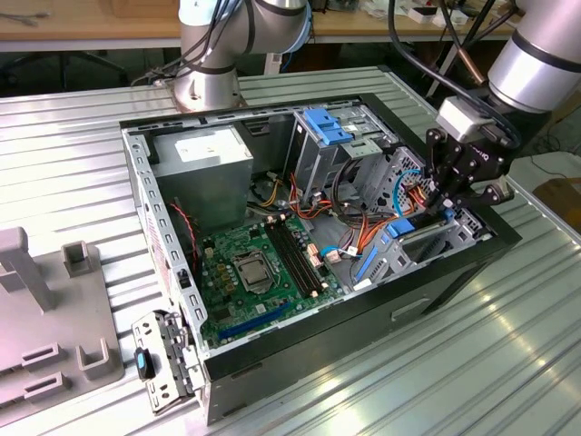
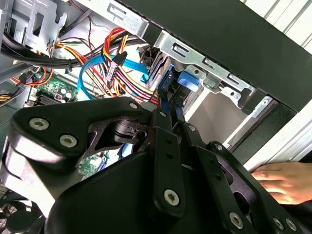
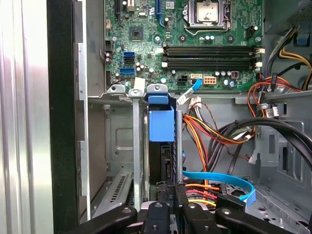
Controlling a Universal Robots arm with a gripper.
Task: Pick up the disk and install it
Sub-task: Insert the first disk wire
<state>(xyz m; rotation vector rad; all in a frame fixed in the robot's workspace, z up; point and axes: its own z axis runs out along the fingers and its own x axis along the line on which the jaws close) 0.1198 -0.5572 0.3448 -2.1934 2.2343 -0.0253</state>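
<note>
The worktop (image 1: 82, 136) is a ribbed, silvery metal surface. At the middle of the exterior view an open computer case (image 1: 436, 282) lies on its side on it. At about eight o'clock from the case a grey plastic fixture (image 1: 54, 336) with upright blocks rests on the worktop. At about eleven o'clock, just beyond the case, the robot arm's base (image 1: 207, 86) stands on it.

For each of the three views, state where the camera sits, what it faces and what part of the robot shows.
Exterior view: off the arm, above, facing the open computer case; arm and claw show.
First wrist view: on the wrist, facing the drive cage and motherboard; claw linkage shows.
Second wrist view: on the wrist, behind the claw, facing the cables; a hand shows.
Shared: case interior, claw.
</note>
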